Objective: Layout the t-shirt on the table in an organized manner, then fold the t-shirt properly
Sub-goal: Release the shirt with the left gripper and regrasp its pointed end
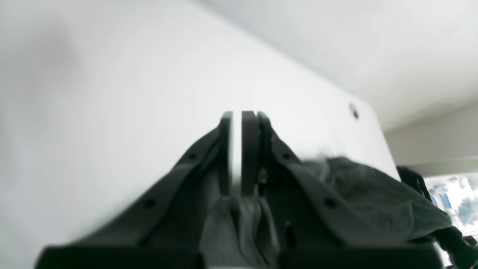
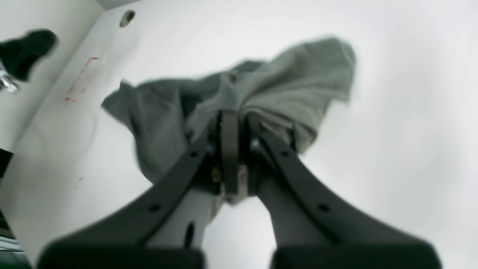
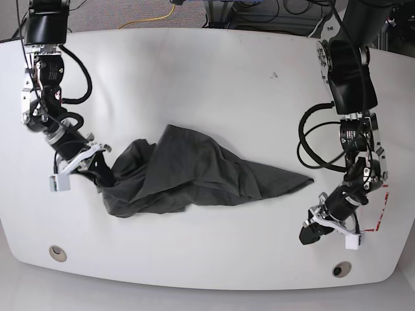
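The dark grey t-shirt [image 3: 194,172] lies crumpled across the middle of the white table [image 3: 214,78], tapering to a point on the right. My right gripper [image 3: 100,176] is shut on the shirt's left edge; in the right wrist view the cloth [image 2: 298,82] bunches over the gripper [image 2: 233,116]. My left gripper [image 3: 306,234] sits shut near the front right, with bare table between it and the shirt's tip. In the left wrist view this gripper [image 1: 241,116] shows only a sliver between its fingers, and the shirt [image 1: 373,194] lies to its right. A grey creased patch low between the fingers is unclear.
Red tape marks [image 3: 379,217] lie beside the left gripper, near the table's right edge. Two grommet holes [image 3: 57,253] [image 3: 340,269] sit along the front edge. Cables and equipment lie beyond the far edge.
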`<state>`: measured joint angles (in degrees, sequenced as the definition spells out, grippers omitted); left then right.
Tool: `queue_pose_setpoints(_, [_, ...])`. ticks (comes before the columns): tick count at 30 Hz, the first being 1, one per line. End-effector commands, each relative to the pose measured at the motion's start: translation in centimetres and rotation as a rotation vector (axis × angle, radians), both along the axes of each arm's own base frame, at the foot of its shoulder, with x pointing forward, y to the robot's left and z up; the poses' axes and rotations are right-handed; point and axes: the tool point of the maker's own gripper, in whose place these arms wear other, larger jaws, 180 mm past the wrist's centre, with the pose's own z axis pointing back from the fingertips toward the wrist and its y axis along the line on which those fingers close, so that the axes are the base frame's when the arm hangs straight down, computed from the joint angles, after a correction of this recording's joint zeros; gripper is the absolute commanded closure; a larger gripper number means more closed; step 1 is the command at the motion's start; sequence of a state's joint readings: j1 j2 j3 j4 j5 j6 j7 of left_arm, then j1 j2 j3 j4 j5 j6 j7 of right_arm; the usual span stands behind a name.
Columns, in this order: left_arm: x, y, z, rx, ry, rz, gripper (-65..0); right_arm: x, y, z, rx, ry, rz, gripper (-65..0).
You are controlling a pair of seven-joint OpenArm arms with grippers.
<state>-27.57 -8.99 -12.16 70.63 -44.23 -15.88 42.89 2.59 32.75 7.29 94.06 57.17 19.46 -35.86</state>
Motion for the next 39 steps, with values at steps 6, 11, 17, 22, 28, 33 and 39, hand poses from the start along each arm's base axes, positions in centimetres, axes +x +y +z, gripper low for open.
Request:
queue_pose_setpoints(6, [-0.3,-0.4,6.6,-0.027,-0.170,-0.105,-1.7,3.1,-2.1,8.7,-0.123,-0.184,0.031,0.0])
queue_pose_setpoints(11, [-1.0,-1.2,5.6,-0.016,-0.128,-0.160,-2.4,3.4,-2.6,9.6,-0.153,-0.190,0.034,0.0])
queue_pose_setpoints(17, [-3.6,-5.7,0.2,-0.073,0.016,-0.255,-9.4,2.6,-1.6,7.4,-0.134,-0.143,0.053,0.0])
queue_pose_setpoints(22, [-6.3,-10.3,-3.8,-0.157,0.107,-0.306,-25.3,1.8,0.5,6.7,-0.106,-0.141,0.086,0.0])
queue_pose_setpoints(28, [-8.8,-15.8,-7.9,-0.156,0.206,-0.372,-35.1,1.2,0.9,5.9,-0.099,-0.122,0.092,0.0])
queue_pose_setpoints(33, [-9.7,-17.7,-9.2,-0.162,0.248,-0.401,-35.3,1.6,0.8,6.5,-0.099,-0.138,0.090,0.0])
queue_pose_setpoints(39, [-11.0,-18.0,-10.5,-0.196,0.305,-0.372,-35.3,1.8,0.6,6.7,-0.103,-0.143,0.088,0.0])
